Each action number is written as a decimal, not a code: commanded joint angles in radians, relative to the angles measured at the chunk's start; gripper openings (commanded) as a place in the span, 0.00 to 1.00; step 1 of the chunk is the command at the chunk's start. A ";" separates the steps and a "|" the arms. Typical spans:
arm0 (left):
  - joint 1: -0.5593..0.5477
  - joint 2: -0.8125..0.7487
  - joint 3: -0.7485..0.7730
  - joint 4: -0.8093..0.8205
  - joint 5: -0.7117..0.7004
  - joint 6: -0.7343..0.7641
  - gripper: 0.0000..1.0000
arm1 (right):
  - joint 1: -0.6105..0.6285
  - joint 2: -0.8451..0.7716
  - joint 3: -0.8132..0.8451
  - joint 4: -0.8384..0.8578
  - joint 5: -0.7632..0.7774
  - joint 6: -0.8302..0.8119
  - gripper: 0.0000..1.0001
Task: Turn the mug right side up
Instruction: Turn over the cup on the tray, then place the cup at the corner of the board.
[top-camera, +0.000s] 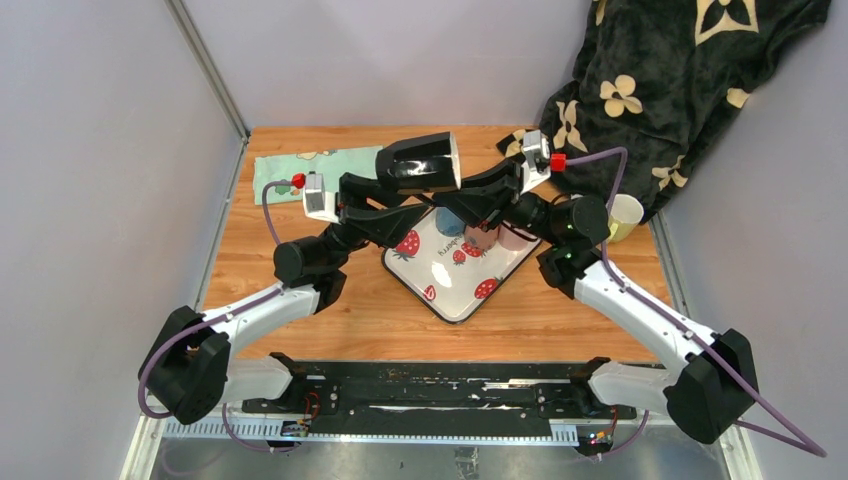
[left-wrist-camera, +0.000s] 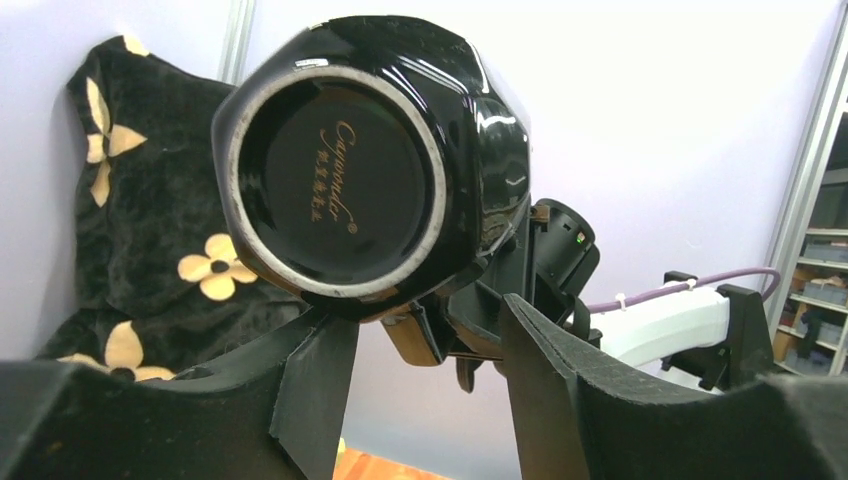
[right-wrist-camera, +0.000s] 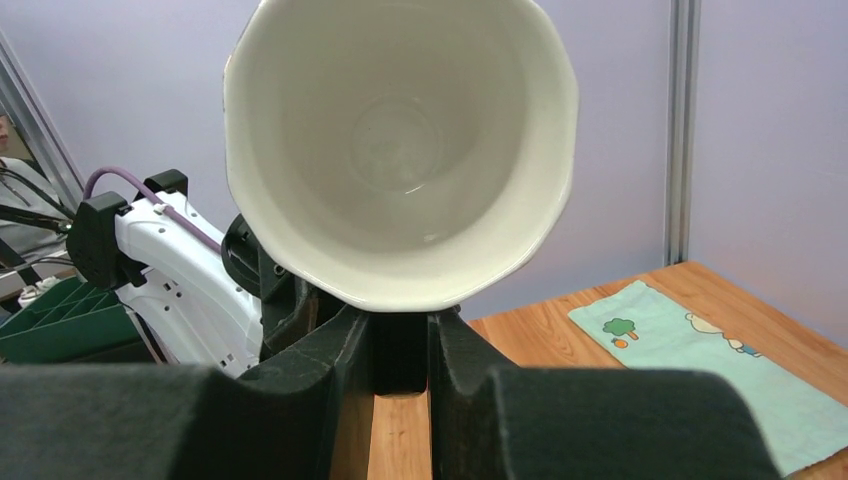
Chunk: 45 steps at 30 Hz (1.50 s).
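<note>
A black mug (top-camera: 418, 162) with a cream inside hangs on its side in the air above the tray. The left wrist view faces its black base (left-wrist-camera: 335, 160); the right wrist view looks into its open mouth (right-wrist-camera: 400, 150). My right gripper (right-wrist-camera: 400, 318) is shut on the mug's black handle (right-wrist-camera: 400, 355), reaching in from the right (top-camera: 478, 198). My left gripper (left-wrist-camera: 418, 312) is open just under the mug's base, its fingers (left-wrist-camera: 315, 390) spread apart with nothing between them. In the top view the left gripper (top-camera: 395, 200) sits below the mug.
Under the arms lies a white strawberry-patterned tray (top-camera: 455, 285) carrying a blue cup (top-camera: 450, 222) and a pink cup (top-camera: 516, 238). A pale yellow cup (top-camera: 625, 215) stands at the right edge by a black flowered blanket (top-camera: 680, 80). A green cloth (top-camera: 300, 165) lies at the back left.
</note>
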 joint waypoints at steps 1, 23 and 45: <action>-0.003 -0.007 -0.011 0.052 0.002 0.027 0.61 | 0.009 -0.075 0.001 0.032 0.041 -0.060 0.00; -0.003 0.027 -0.025 -0.039 0.059 0.100 0.72 | 0.008 -0.213 0.014 -0.202 0.121 -0.218 0.00; -0.003 -0.218 0.018 -0.977 -0.176 0.679 0.75 | 0.008 -0.439 0.053 -0.955 0.856 -0.572 0.00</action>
